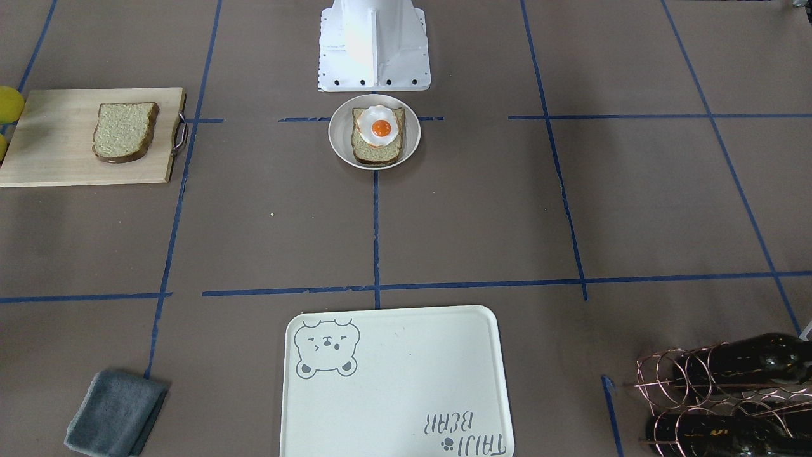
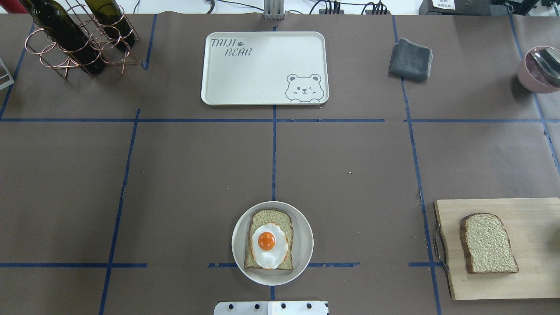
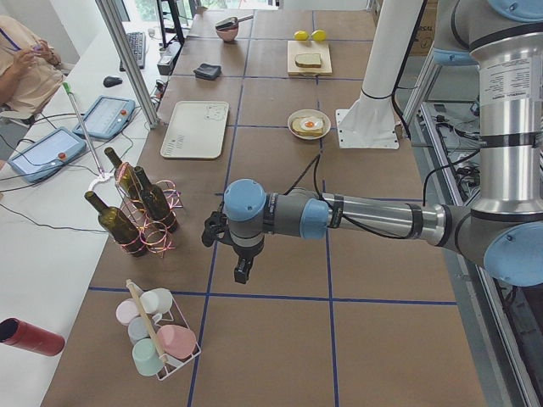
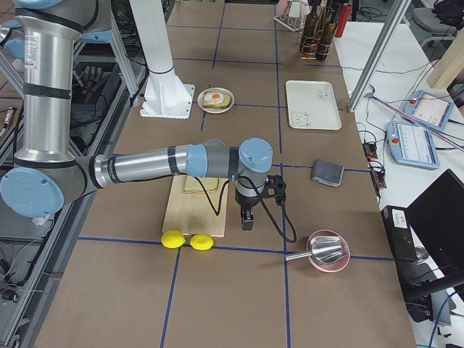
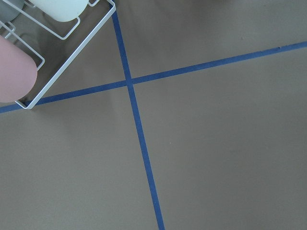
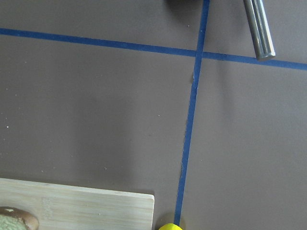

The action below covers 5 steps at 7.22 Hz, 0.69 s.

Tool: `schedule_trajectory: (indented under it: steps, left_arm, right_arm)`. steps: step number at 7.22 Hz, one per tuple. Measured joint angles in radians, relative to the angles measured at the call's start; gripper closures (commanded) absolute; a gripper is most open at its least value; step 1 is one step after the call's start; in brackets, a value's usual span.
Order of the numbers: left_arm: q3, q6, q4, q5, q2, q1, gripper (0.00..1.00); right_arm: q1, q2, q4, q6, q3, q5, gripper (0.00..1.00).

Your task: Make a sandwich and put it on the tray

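Nearest us in the front-facing view lies the tray (image 1: 406, 381), at six o'clock on the bench (image 1: 482, 209). It is smooth and cream-white, a rounded rectangle with a raised rim, and its long axis runs nine to three. A grey bear face sits in its ten o'clock corner, and the lettering reads upside down at its five o'clock corner.

At twelve o'clock, close to the robot's base, a small round white plate (image 1: 336, 136) carries one bread slice (image 1: 375, 153), speckled tan with a dark brown crust. Its long axis follows the twelve-to-six line, with the domed end pointing to six, toward the tray. A glossy white egg (image 1: 379, 129) with an orange yolk lies on it, shifted toward the twelve o'clock end.

At ten o'clock a pale wooden cutting board (image 1: 57, 139) with a metal handle holds the second slice (image 1: 125, 130). It lies flat, its domed end also toward six but skewed a little. We see the two slices well apart from each other and from the tray, not yet stacked.

A folded grey cloth (image 1: 114, 412) lies at seven o'clock. Dark glass bottles (image 1: 742, 362) rest in a copper wire rack (image 1: 660, 381) at four.

Only the side views show the arms. The left tool (image 3: 242, 271) hangs pointing down over the brown paper near the bottles. The right tool (image 4: 247, 219) hangs pointing down just off the board's edge, near two yellow lemons (image 4: 187, 241). We cannot tell whether either tool is open or closed.
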Motion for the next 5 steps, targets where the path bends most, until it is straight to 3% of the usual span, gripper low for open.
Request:
schedule_trajectory:
  steps: [5]
  left_arm:
    - [0.0, -0.003, -0.002, -0.003, -0.006, 0.004, 0.0]
  right_arm:
    - [-0.002, 0.0, 0.002, -0.001, -0.001, 0.008, 0.0]
